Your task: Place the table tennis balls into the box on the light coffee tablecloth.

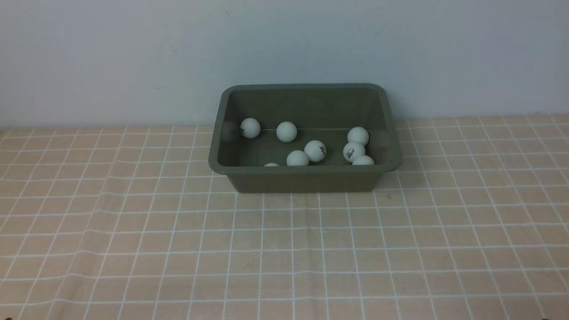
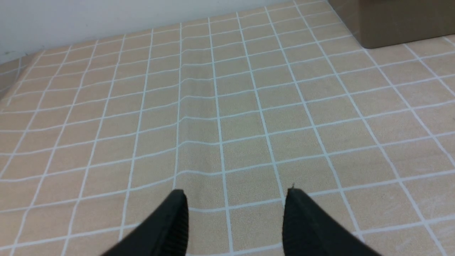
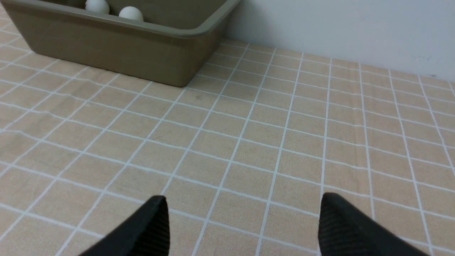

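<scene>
I see the light coffee tablecloth [image 1: 284, 249] filling the lower half of the front view, slightly creased at the left. The box [image 1: 305, 178] stands at the upper centre, near the wall. Eight table tennis balls [image 1: 315, 150] lie inside it, none on the cloth, so I judge the task finished.

The left gripper [image 2: 234, 199] has its jaws apart, holding nothing; the right gripper [image 3: 243, 206] is released wider, also empty. A careless arm move can push the box or drag a crease, and the light balls may roll.
</scene>
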{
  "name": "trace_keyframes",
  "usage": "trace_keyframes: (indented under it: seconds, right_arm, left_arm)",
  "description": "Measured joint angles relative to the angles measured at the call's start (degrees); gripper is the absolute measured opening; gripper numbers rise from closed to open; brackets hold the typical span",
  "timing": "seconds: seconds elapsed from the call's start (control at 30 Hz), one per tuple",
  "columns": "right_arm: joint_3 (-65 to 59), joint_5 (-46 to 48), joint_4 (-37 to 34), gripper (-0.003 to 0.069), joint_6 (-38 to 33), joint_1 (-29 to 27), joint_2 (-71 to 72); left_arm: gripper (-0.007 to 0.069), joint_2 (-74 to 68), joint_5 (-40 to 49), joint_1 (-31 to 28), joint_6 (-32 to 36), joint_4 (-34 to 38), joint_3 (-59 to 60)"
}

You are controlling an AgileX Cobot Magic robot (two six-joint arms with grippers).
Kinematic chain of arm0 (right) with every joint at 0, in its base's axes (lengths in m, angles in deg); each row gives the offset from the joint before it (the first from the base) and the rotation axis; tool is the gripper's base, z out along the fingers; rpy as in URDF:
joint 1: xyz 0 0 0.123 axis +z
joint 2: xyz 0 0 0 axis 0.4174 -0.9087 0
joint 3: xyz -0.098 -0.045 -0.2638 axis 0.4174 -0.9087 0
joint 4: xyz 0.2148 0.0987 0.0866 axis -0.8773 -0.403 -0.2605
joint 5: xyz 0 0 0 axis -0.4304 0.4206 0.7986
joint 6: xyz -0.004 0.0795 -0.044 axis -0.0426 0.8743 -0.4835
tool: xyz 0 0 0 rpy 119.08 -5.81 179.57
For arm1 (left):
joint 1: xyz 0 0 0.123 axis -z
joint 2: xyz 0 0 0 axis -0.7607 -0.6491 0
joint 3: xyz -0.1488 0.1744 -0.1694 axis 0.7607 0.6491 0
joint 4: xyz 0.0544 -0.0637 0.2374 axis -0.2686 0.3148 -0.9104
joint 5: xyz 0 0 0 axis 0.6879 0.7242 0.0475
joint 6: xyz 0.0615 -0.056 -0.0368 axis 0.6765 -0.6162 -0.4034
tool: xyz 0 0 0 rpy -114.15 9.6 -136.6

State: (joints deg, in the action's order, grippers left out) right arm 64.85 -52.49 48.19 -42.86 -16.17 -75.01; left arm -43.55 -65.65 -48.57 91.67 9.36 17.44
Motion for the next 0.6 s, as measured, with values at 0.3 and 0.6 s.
trace_keyframes:
  seconds: [0.3,0.6]
  right_arm:
    - [-1.10,-10.18,-1.79,0.0512,0.07,-3.46,-2.83]
    - [-1.17,-6.69,-1.80,0.0512,1.19,-3.67,0.00]
  left_arm:
    - [0.0298,0.00,0.00,0.00,0.00,0.00,0.00]
    - [0.0298,0.00,-0.05,0.00,0.00,0.00,0.00]
